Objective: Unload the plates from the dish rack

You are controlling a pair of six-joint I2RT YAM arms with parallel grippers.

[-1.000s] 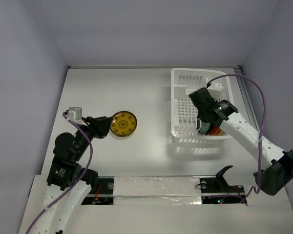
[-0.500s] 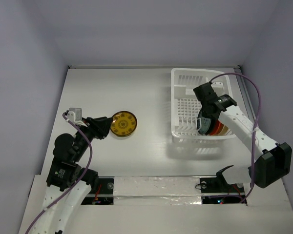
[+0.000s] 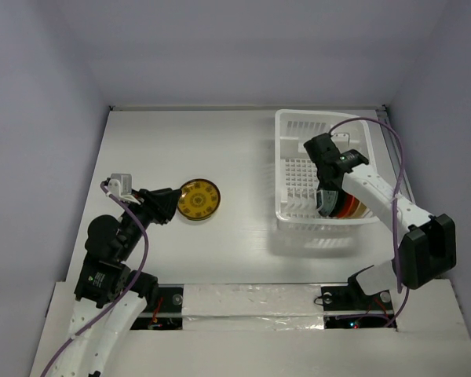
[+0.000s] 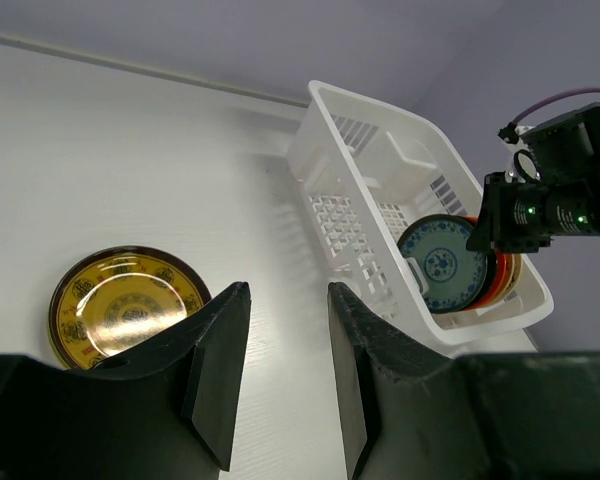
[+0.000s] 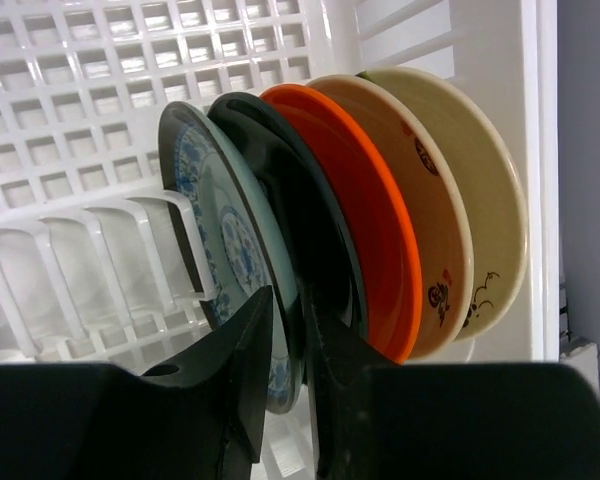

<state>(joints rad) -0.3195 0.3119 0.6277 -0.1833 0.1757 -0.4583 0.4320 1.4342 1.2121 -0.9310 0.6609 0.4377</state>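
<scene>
Five plates (image 3: 341,206) stand on edge in a row at the near end of the white dish rack (image 3: 281,157), which sits at the far right of the white table (image 3: 180,141). The right gripper (image 3: 326,195) reaches down into the rack from above.

In the right wrist view, the row runs from a blue-patterned plate (image 5: 220,240) on the left through a dark plate (image 5: 310,230) and an orange plate (image 5: 375,220) to two cream plates (image 5: 470,200) against the rack's right wall. The right gripper (image 5: 288,375) straddles the rim of the blue-patterned plate. One of its black fingers (image 5: 235,390) is in front of the plate's face and the other is tucked between it and the dark plate. Only a narrow gap separates the fingers, and it cannot be told whether they are pressing on the plate.

On the left side of the table, a yellow plate (image 3: 198,199) with a dark rim lies flat, well apart from the rack. The left gripper (image 3: 163,206) is just beside it on its left, pointing toward the rack. In the left wrist view, the left gripper's (image 4: 285,370) fingers (image 4: 215,360) are spread apart with nothing between them.
</scene>
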